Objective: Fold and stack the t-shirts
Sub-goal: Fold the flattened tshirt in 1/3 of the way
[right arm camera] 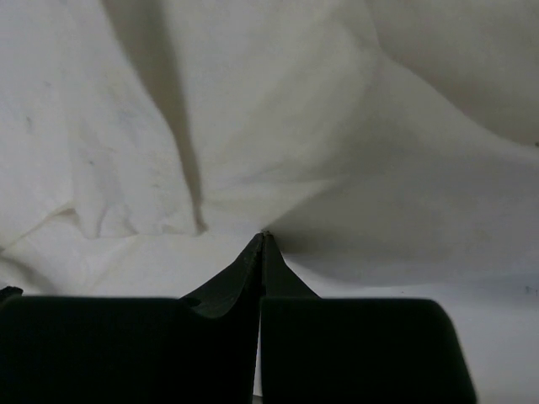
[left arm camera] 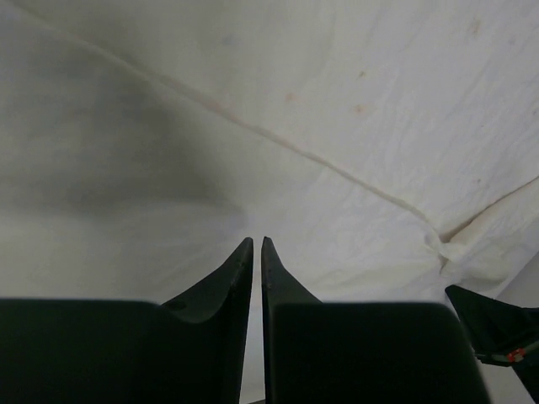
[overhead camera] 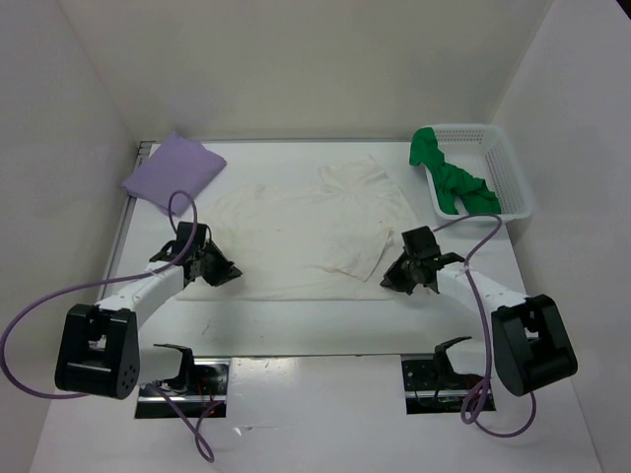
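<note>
Top view. The white t-shirt (overhead camera: 306, 232) lies spread but wrinkled mid-table, with one side already turned in along its right edge. The lavender t-shirt (overhead camera: 173, 169) sits folded at the far left corner. The green t-shirt (overhead camera: 454, 177) is bunched in the basket (overhead camera: 515, 172) at the far right corner. The left hand (overhead camera: 219, 268) is on the shirt's near-left edge and the right hand (overhead camera: 399, 276) on its near-right corner, both low on the table (overhead camera: 296, 325).

Left wrist view. The fingers are drawn nearly together with a thin slit between the tips, which rest on flat cloth. A seam runs diagonally across beyond them. I cannot tell whether any hem is caught in the slit. The cloth here shows no puckering toward the tips.

Right wrist view. The fingers are fully closed, and creases in the white cloth run into the tips, so I read this as a press on the white t-shirt.

Judgement on the step: this looks like a two-hand smoothing of the shirt, with both grippers closed.
- Keep the left fingers closed while smoothing, or the cloth may catch.
- Move both hands evenly and keep the cloth flat between them.
- Smooth it out to the edges.
- Watch that the turned-in right side does not flop open.
</note>
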Tool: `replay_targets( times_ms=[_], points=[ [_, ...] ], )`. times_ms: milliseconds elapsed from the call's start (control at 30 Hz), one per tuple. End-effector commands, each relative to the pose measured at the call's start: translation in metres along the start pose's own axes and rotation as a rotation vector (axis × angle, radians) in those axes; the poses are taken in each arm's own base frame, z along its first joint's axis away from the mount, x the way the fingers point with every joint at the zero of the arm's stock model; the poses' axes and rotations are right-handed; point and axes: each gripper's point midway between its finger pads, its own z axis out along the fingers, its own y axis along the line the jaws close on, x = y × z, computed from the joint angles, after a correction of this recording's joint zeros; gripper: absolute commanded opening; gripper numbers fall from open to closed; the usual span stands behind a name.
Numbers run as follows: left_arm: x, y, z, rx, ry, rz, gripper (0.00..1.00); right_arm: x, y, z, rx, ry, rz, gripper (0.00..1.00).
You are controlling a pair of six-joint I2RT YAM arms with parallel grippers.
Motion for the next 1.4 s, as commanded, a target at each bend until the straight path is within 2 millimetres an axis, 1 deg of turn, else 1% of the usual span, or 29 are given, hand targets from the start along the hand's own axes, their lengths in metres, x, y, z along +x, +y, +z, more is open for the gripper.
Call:
replay_targets(
  times_ms=[0, 67, 133, 233, 267, 333, 367, 400, 467, 533, 600, 633, 667, 733, 767, 800, 833, 867, 900, 933, 967, 1000, 1033, 1067, 1100, 1133, 1200, 1233, 1367],
  points=[
    [0.028, 0.022, 0.010, -0.030, 0.093, -0.046, 0.14, 0.014, -0.010, 0.007, 0.020, 0.007, 0.073, 0.00],
    [0.052, 0.034, 0.014, -0.035, 0.190, -0.067, 0.16, 0.036, -0.023, 0.008, 0.031, 0.051, 0.103, 0.00],
    [0.060, 0.045, 0.014, -0.061, 0.210, -0.076, 0.17, 0.041, -0.017, 0.002, -0.012, 0.034, 0.148, 0.00],
    [0.072, 0.058, 0.007, -0.102, 0.246, -0.065, 0.19, 0.051, -0.023, -0.007, -0.011, 0.038, 0.189, 0.00],
    [0.077, 0.063, 0.005, -0.115, 0.256, -0.070, 0.19, 0.060, -0.035, -0.009, 0.028, 0.060, 0.198, 0.00],
    [0.094, 0.065, -0.004, -0.113, 0.284, -0.074, 0.20, 0.075, -0.036, -0.017, 0.003, 0.088, 0.224, 0.00],
    [0.102, 0.064, -0.008, -0.100, 0.307, -0.092, 0.20, 0.089, -0.052, -0.018, 0.040, 0.122, 0.238, 0.00],
    [0.109, 0.061, -0.015, -0.075, 0.310, -0.098, 0.20, 0.091, -0.042, -0.027, -0.032, 0.126, 0.239, 0.00],
    [0.127, 0.069, -0.021, -0.100, 0.366, -0.128, 0.20, 0.103, -0.050, -0.038, -0.008, 0.154, 0.265, 0.00],
    [0.134, 0.064, -0.028, -0.084, 0.397, -0.119, 0.20, 0.095, -0.032, -0.056, -0.103, 0.135, 0.263, 0.00],
    [0.113, 0.048, -0.033, -0.077, 0.338, -0.072, 0.20, 0.089, -0.016, -0.065, -0.162, 0.122, 0.262, 0.00],
    [0.096, 0.031, -0.037, -0.047, 0.289, -0.027, 0.20, 0.084, -0.002, -0.069, -0.185, 0.117, 0.250, 0.00],
    [0.058, -0.008, -0.045, 0.012, 0.183, 0.043, 0.20, 0.077, 0.018, -0.069, -0.252, 0.095, 0.185, 0.00],
    [0.019, -0.052, -0.054, 0.093, 0.072, 0.109, 0.21, 0.069, 0.039, -0.052, -0.193, 0.107, 0.092, 0.00],
    [0.002, -0.064, -0.051, 0.098, 0.034, 0.133, 0.22, 0.065, 0.047, -0.045, -0.184, 0.101, -0.023, 0.00],
    [-0.038, -0.094, -0.059, 0.175, -0.076, 0.134, 0.27, 0.052, 0.084, -0.051, -0.247, 0.081, -0.083, 0.00],
    [-0.055, -0.106, -0.060, 0.205, -0.111, 0.134, 0.30, 0.052, 0.086, -0.033, -0.188, 0.102, -0.128, 0.00],
    [-0.079, -0.113, -0.045, 0.207, -0.150, 0.151, 0.33, 0.047, 0.096, -0.031, -0.205, 0.089, -0.200, 0.00],
    [-0.103, -0.112, -0.038, 0.163, -0.223, 0.152, 0.40, 0.038, 0.124, -0.038, -0.274, 0.062, -0.231, 0.00],
    [-0.135, -0.125, -0.042, 0.160, -0.303, 0.157, 0.43, 0.034, 0.132, -0.039, -0.291, 0.052, -0.251, 0.00],
    [-0.151, -0.119, -0.015, 0.109, -0.309, 0.159, 0.46, 0.033, 0.135, -0.034, -0.284, 0.051, -0.287, 0.00],
    [-0.168, -0.114, -0.006, 0.047, -0.355, 0.187, 0.46, 0.027, 0.148, -0.038, -0.308, 0.035, -0.306, 0.00],
    [-0.178, -0.108, 0.018, 0.002, -0.351, 0.202, 0.46, 0.027, 0.151, -0.038, -0.315, 0.040, -0.321, 0.00],
    [-0.196, -0.120, 0.018, 0.001, -0.391, 0.231, 0.47, 0.030, 0.150, -0.036, -0.313, 0.055, -0.344, 0.00],
    [-0.207, -0.119, 0.025, -0.033, -0.414, 0.267, 0.48, 0.031, 0.153, -0.036, -0.322, 0.065, -0.357, 0.00],
    [-0.212, -0.111, 0.045, -0.072, -0.395, 0.286, 0.49, 0.032, 0.155, -0.037, -0.336, 0.069, -0.368, 0.01],
    [-0.229, -0.119, 0.051, -0.086, -0.429, 0.352, 0.54, 0.032, 0.158, -0.039, -0.350, 0.069, -0.390, 0.01],
    [-0.231, -0.113, 0.064, -0.110, -0.421, 0.371, 0.56, 0.032, 0.158, -0.039, -0.351, 0.066, -0.405, 0.01],
    [-0.251, -0.106, 0.082, -0.185, -0.449, 0.439, 0.65, 0.038, 0.161, -0.042, -0.384, 0.096, -0.429, 0.01]
  ],
)
